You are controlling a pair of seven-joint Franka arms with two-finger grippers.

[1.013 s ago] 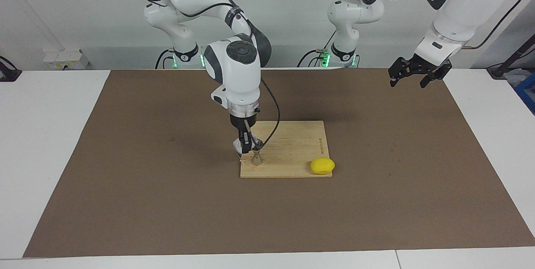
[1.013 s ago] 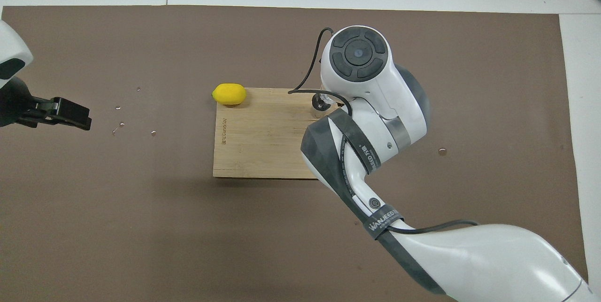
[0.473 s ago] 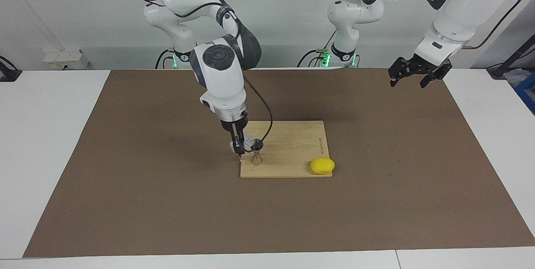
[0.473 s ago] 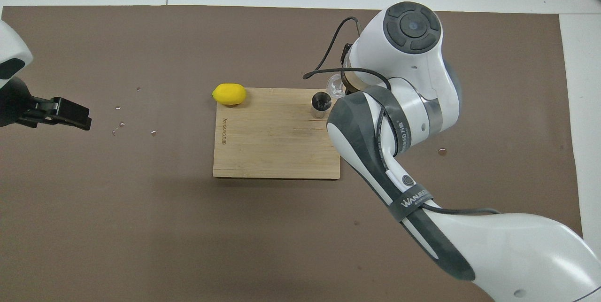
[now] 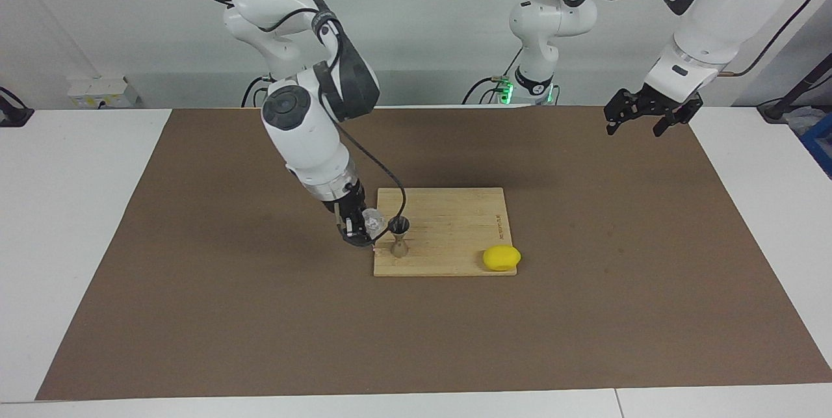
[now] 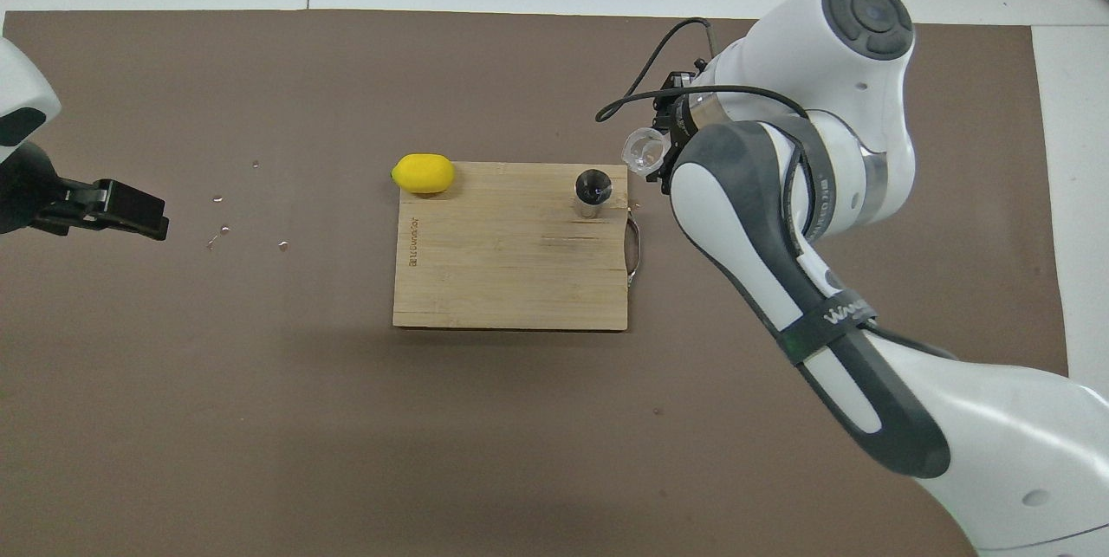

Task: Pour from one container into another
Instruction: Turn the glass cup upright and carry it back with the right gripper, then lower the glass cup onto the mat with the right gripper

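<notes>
A silver hourglass jigger [image 5: 398,237] [image 6: 593,191] stands upright on the wooden cutting board [image 5: 455,226] [image 6: 502,262], near the board's corner toward the right arm's end. My right gripper [image 5: 361,228] [image 6: 660,152] is shut on the small clear ribbed glass cup [image 5: 372,220] [image 6: 645,150]. It holds the cup tilted, mouth toward the jigger, just off the board's edge beside the jigger. My left gripper [image 5: 643,116] [image 6: 130,209] waits raised over the mat at the left arm's end, fingers spread open and empty.
A yellow lemon [image 5: 501,257] [image 6: 423,173] lies at the board's corner farthest from the robots, toward the left arm's end. A few water drops [image 6: 223,229] lie on the brown mat near the left gripper. A thin metal piece [image 6: 633,247] lies along the board's edge.
My right arm moved just a little toward its own end of the table, still holding the tilted cup beside the jigger. The left arm has not moved.
</notes>
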